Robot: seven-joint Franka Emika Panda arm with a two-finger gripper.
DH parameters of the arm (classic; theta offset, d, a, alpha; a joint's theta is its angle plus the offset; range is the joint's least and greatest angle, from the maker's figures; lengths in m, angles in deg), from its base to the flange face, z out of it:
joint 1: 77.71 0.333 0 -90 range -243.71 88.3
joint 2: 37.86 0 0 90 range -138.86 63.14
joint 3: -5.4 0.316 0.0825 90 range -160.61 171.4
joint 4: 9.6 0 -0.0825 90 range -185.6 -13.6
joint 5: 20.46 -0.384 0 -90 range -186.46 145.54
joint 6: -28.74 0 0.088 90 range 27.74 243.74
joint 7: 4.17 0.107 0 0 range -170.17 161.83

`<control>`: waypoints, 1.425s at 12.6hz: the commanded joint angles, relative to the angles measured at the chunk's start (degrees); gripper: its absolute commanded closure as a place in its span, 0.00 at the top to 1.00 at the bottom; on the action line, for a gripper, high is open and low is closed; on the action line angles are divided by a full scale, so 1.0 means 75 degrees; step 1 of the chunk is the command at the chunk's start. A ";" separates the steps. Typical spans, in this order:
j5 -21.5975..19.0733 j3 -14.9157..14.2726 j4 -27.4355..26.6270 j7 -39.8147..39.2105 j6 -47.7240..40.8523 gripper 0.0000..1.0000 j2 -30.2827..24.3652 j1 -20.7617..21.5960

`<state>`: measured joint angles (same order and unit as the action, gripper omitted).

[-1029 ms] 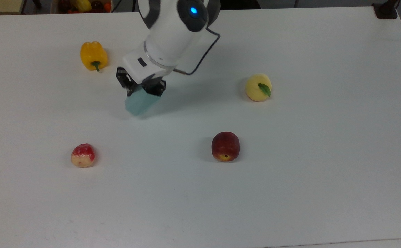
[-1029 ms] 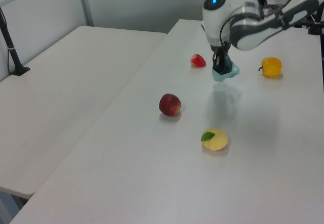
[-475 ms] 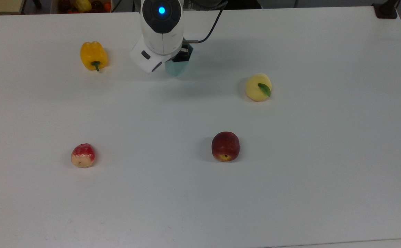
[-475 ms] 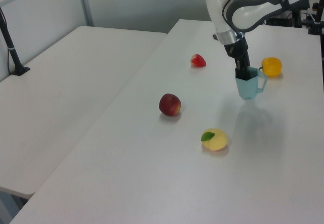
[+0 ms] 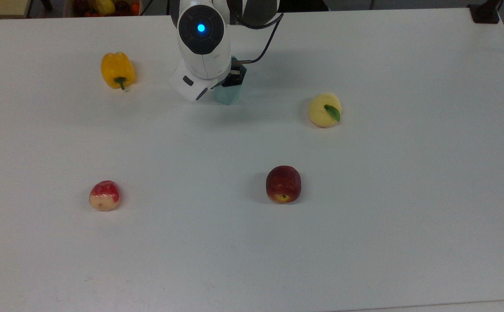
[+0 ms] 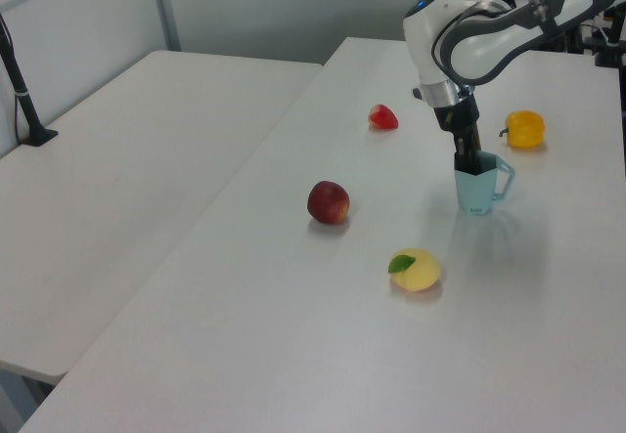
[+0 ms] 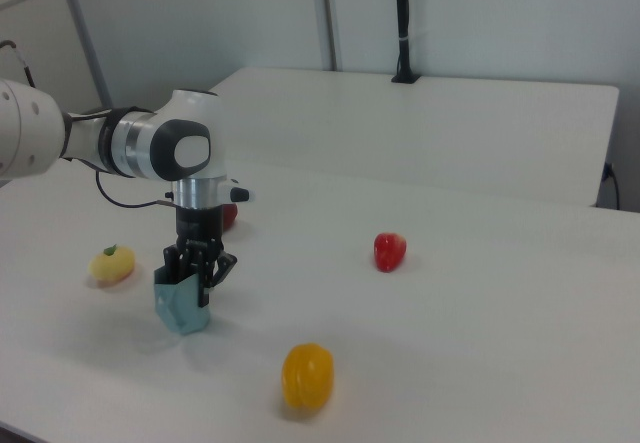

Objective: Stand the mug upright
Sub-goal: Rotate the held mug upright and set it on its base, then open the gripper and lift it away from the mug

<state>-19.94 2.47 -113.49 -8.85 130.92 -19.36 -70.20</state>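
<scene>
From my end, nearest the top view's bottom edge: a small red-and-cream strawberry-like fruit (image 5: 104,196) sits toward the top view's left, and a dark red apple (image 5: 283,183) with a yellowish underside sits near the middle, well apart from each other on the white matte table (image 5: 408,216). Further up, a pale yellow peach-like fruit with a green leaf (image 5: 325,109) is on the top view's right, alone. Past that, the pale blue-teal faceted plastic mug (image 6: 477,185) stands upright on its base, rim up, handle pointing to the left view's right; I see its hexagonal wall poking out beside the arm in the top view (image 5: 228,93) and tapering down to the table in the right view (image 7: 182,306). The black two-finger gripper (image 6: 469,151) comes down vertically from the white arm, fingers pinched on the mug's rim, one finger inside the cup, the other outside as far as I can read it in the right view (image 7: 196,265). Mug bottom looks to be touching the table in the left view. A yellow bell pepper with a green stem (image 5: 117,70) lies at about the same depth, on the top view's left, apart from the mug. At the far edge, a bin of mixed fruit (image 5: 104,7) is partly cut off.
</scene>
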 commanded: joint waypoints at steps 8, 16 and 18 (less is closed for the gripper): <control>-0.0210 0.0004 -0.0352 -0.0595 0.0452 1.00 -0.0742 -0.0158; -0.0527 0.0565 0.1054 0.0272 -0.1166 1.00 -0.1833 -0.0111; -0.0515 0.0963 0.1207 0.0983 -0.1493 1.00 -0.2288 -0.0169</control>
<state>-22.93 6.68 -105.07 -7.64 122.97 -32.24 -70.90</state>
